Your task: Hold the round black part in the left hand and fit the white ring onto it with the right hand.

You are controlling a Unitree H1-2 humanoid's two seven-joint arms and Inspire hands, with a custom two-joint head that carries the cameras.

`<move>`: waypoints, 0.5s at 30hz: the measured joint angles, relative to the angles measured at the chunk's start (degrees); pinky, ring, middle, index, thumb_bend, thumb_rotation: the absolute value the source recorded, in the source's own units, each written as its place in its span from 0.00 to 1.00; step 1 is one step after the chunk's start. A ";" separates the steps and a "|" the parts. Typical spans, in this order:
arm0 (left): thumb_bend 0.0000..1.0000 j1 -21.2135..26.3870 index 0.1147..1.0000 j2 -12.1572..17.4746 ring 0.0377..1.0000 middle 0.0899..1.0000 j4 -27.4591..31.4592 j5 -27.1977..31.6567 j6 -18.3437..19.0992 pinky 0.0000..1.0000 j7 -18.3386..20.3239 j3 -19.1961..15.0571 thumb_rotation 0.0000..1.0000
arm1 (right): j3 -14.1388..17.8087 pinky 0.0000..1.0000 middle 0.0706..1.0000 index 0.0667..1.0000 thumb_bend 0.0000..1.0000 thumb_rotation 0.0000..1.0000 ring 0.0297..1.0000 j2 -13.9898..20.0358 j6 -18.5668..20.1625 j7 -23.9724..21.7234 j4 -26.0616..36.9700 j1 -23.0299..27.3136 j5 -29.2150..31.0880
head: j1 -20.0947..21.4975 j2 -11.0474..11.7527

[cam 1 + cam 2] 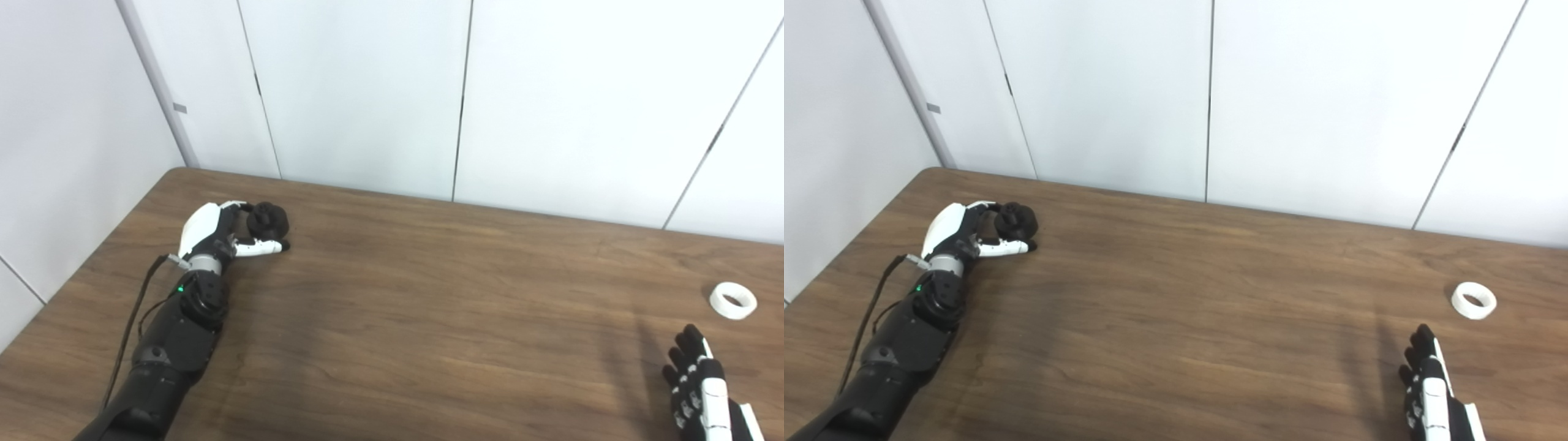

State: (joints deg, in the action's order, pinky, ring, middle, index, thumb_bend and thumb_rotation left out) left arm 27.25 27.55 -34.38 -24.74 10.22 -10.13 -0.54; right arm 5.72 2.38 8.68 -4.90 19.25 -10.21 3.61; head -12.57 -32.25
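Observation:
The round black part (268, 221) sits at the far left of the brown table (429, 306). My left hand (228, 233) is open around it, and the thumb (264, 247) lies along its near side. The white ring (732, 300) lies flat on the table at the right, on its own. My right hand (698, 380) is low at the bottom right, a short way in front of the ring and not touching it. Its fingers are stretched out and apart, holding nothing.
White wall panels (367, 92) rise just behind the table's far edge and along its left side. A black cable (131, 318) runs beside my left forearm. A wide stretch of bare wood lies between the two hands.

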 measured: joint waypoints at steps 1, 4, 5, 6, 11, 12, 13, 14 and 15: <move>1.00 0.05 0.77 0.00 0.99 0.92 -0.04 0.02 0.00 1.00 0.00 0.02 0.31 | 0.00 1.00 1.00 0.99 0.33 1.00 1.00 0.00 0.00 0.00 0.00 0.00 0.00 | 0.00 0.00; 1.00 0.12 0.76 0.00 0.98 0.91 -0.25 0.15 0.00 1.00 -0.16 0.06 0.30 | 0.00 1.00 1.00 0.99 0.34 1.00 1.00 0.01 0.00 -0.01 0.00 -0.01 -0.05 | -0.09 -0.09; 1.00 0.12 0.76 0.00 0.98 0.91 -0.25 0.15 -0.01 1.00 -0.17 0.07 0.30 | 0.00 1.00 1.00 0.99 0.34 1.00 1.00 0.01 0.00 -0.01 0.00 -0.01 -0.13 | -0.09 -0.09; 1.00 0.12 0.76 0.00 0.98 0.91 -0.25 0.17 0.00 1.00 -0.18 0.08 0.30 | 0.01 1.00 1.00 0.99 0.33 1.00 1.00 0.01 0.00 -0.01 0.00 -0.01 -0.18 | -0.17 -0.18; 0.96 0.12 0.71 0.00 0.96 0.89 -0.19 0.43 0.02 0.98 -0.47 -0.02 0.26 | 0.04 1.00 1.00 0.99 0.36 1.00 1.00 0.03 -0.01 -0.05 0.00 -0.01 -0.16 | -0.09 -0.27; 0.95 0.12 0.68 0.00 0.96 0.88 -0.16 0.55 0.02 0.97 -0.61 -0.13 0.24 | 0.06 1.00 1.00 0.99 0.36 1.00 1.00 0.03 -0.01 -0.05 0.00 -0.01 -0.13 | -0.26 -0.44; 0.95 0.12 0.65 0.00 0.95 0.87 -0.11 0.65 0.02 0.96 -0.71 -0.26 0.23 | 0.07 1.00 1.00 0.99 0.36 1.00 1.00 0.03 -0.01 -0.04 0.00 -0.01 -0.12 | -0.26 -0.44; 0.94 0.12 0.63 0.00 0.94 0.87 -0.05 0.76 0.02 0.95 -0.84 -0.42 0.22 | 0.09 1.00 1.00 0.99 0.36 1.00 1.00 0.03 -0.01 -0.04 0.00 -0.01 -0.11 | -0.26 -0.44; 0.92 0.12 0.60 0.00 0.93 0.86 0.04 0.81 0.02 0.93 -1.11 -0.62 0.20 | 0.10 1.00 1.00 0.99 0.36 1.00 1.00 0.03 -0.01 -0.04 0.00 -0.01 -0.11 | -0.35 -0.44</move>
State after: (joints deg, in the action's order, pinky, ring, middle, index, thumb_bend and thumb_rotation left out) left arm 27.37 27.55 -34.34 -23.93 10.24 -11.23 -1.17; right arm 5.81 2.42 8.67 -4.94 19.24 -10.23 3.50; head -12.92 -32.70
